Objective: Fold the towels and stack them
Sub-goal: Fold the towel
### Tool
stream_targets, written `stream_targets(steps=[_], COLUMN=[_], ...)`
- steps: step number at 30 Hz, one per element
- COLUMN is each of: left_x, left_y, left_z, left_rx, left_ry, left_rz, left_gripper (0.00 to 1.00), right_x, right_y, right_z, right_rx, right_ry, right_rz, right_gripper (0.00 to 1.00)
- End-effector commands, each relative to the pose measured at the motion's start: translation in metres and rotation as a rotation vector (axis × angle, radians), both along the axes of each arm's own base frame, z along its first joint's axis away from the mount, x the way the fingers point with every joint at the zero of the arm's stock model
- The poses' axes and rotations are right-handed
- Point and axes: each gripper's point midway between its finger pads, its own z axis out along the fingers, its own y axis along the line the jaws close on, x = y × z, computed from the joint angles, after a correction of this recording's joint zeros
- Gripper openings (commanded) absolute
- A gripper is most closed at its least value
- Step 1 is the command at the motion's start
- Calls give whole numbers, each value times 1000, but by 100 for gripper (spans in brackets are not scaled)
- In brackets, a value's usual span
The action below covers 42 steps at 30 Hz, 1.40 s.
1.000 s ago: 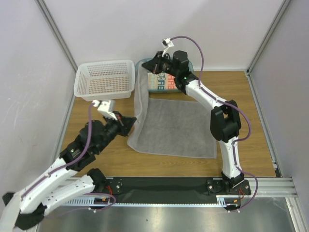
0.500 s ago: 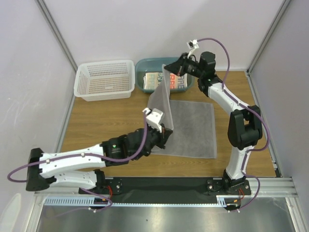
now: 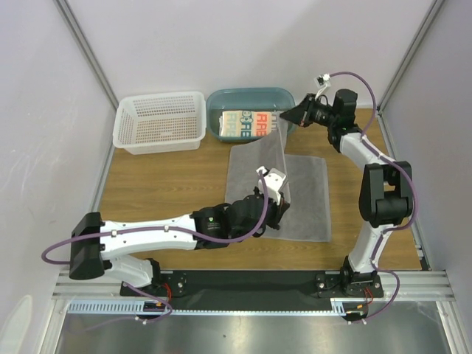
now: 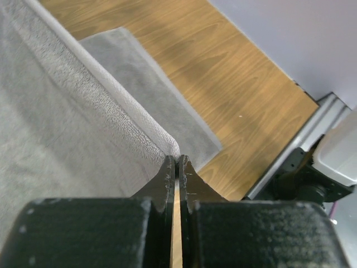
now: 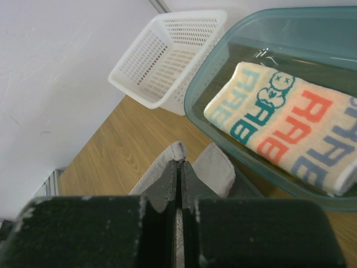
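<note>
Grey towel (image 3: 310, 195): mid-fold; my left end effector (image 4: 176, 162) and right end effector (image 5: 178, 163) clamp its raised edge. White lettered towel (image 3: 247, 125): folded in tub (image 3: 251, 91); stacking pending.

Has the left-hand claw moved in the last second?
Yes. The left gripper has swung right, away from the white basket, carrying an edge of the grey towel with it.

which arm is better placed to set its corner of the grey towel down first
Probably left: the left gripper, shut on the near corner, is raised over the grey towel's lower layer. The right gripper holds the far corner raised beside the teal tub.
</note>
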Motion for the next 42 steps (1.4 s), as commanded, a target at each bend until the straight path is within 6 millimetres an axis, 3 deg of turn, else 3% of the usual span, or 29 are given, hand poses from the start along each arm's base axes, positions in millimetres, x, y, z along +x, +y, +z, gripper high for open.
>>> stream_targets(steps=[1,4,9,12,22,24,27,34,35,36,42], left_x=[-24,-27,-29,-30,-40,-40,-41,-43,-43,-45,-51], left_y=[-29,-31,-19,-17,-42,-49,-61,-96,-102,-108,-130], left_z=[44,52,84,90,56,43,25,-7,-3,-17,-24], left_rx=[-119,-127,-183,-185,-130,-96,-60,15,9,41,76], left_ry=[-25,-46,-93,-108,-54,-41,-20,-10,-15,-5,-3], left_rz=[-152,-183,-189,-197,-278,-287,-308,-374,-388,-410,-499], left_gripper=[0,0,0,0,0,0,0,0,0,0,0], right_x=[-3,0,-3,-3,-14,-10,-9,-8,-8,-7,-14], right_y=[-19,-34,-42,-42,-50,-72,-86,-100,-102,-107,-130], right_z=[37,45,60,57,20,6,-13,-62,-66,-73,-92], right_rx=[-52,-57,-75,-86,-122,-136,-144,-232,-236,-238,-237], right_ry=[-156,-150,-176,-176,-131,-125,-105,-114,-115,-116,-113], right_rz=[-52,-105,-144,-145,-74,-109,-115,-85,-78,-80,-106], right_gripper=[0,0,0,0,0,0,0,0,0,0,0])
